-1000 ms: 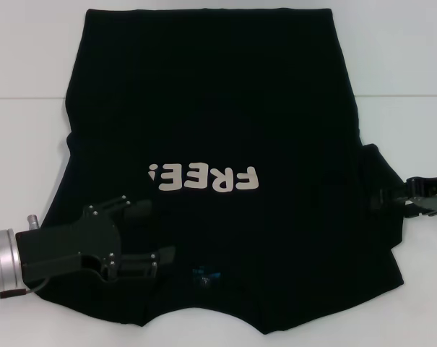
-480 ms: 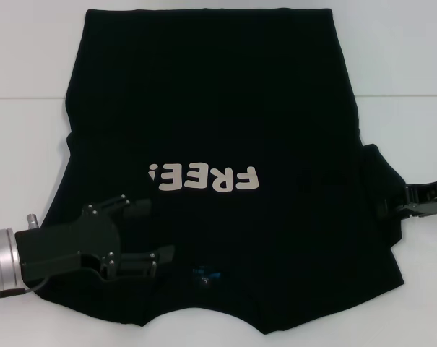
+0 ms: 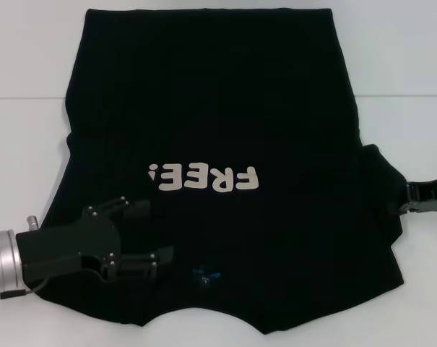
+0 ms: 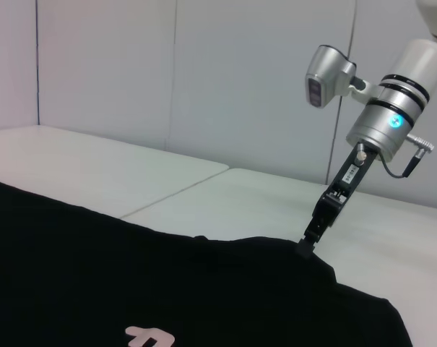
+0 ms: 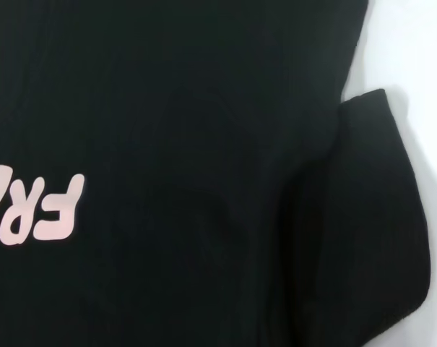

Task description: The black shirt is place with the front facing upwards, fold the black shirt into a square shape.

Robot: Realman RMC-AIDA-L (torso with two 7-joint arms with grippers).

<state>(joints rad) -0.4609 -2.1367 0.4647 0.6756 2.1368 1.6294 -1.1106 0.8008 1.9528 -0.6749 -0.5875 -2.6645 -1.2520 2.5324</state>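
Right hand (image 3: 413, 199) pinching black shirt (image 3: 211, 108) sleeve, left hand (image 3: 149, 235) spread (collar nearest robot)

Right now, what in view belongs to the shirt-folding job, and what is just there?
Part of the job:
- black shirt, flat, print up
- left gripper, open over the shirt's near left part
- right gripper, at the shirt's right sleeve edge

Just there:
- white table
- nothing else lying about
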